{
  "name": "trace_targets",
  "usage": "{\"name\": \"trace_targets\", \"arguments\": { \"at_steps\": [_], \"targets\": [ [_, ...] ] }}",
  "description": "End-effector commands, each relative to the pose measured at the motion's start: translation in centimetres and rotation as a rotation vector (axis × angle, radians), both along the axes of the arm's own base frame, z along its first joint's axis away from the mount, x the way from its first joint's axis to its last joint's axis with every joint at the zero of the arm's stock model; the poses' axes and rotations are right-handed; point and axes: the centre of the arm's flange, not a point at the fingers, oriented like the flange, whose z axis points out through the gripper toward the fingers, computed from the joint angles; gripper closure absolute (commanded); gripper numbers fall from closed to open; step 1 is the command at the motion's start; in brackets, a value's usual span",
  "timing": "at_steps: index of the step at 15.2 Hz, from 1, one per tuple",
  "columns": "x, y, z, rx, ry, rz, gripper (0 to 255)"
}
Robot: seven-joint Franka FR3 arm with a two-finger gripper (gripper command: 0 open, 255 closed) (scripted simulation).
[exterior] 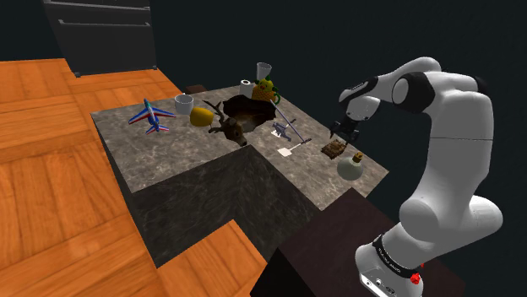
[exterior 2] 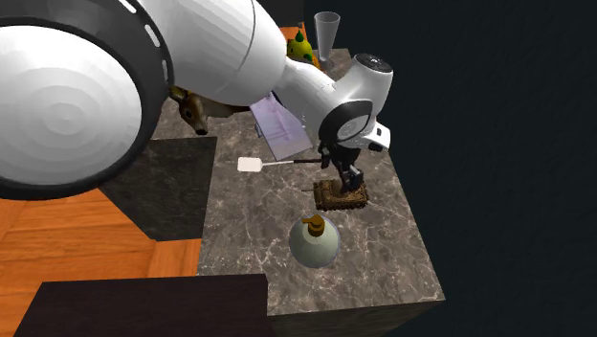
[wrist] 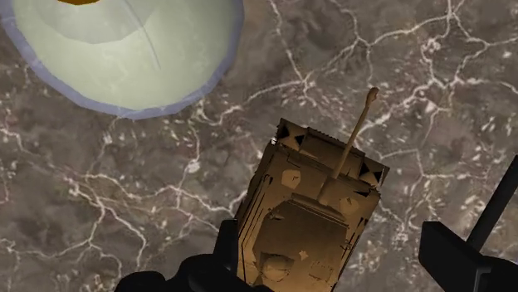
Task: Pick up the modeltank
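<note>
The model tank (wrist: 311,216) is small and tan-brown with a thin gun barrel, and it stands on the dark marbled counter (wrist: 108,216). My gripper (wrist: 336,257) is open and low over the tank's rear. One finger (wrist: 217,257) is close against the hull's side; the other finger (wrist: 452,257) stands well off the opposite side. In the second exterior view the gripper (exterior 2: 344,177) hangs just above the tank (exterior 2: 342,194). The shoulder view has the gripper (exterior: 344,133) over the tank (exterior: 336,150) near the counter's corner closest to the stand.
A pale round flask (exterior 2: 314,239) with a brown stopper stands close beside the tank. A white-bladed spatula (exterior 2: 273,164) lies on the tank's other side. Farther off are a toy plane (exterior: 150,116), an antlered animal figure (exterior: 232,128) and a white mug (exterior: 184,104). The counter edge (exterior 2: 407,206) is near.
</note>
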Motion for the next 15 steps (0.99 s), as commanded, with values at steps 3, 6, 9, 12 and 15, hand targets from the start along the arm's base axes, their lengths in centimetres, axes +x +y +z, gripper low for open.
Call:
{"name": "trace_targets", "arguments": {
  "at_steps": [3, 6, 9, 12, 15],
  "targets": [
    [-0.1, -0.4, -2.2, 0.000, -0.002, -0.009, 0],
    [-0.1, -0.4, -3.8, 0.000, -0.002, -0.009, 0],
    [-0.1, -0.3, -4.1, 0.000, -0.002, -0.009, 255],
    [-0.2, -0.3, -4.1, 0.000, -0.002, -0.009, 255],
    [-0.1, -0.3, -4.2, 0.000, -0.002, -0.009, 255]
  ]
}}
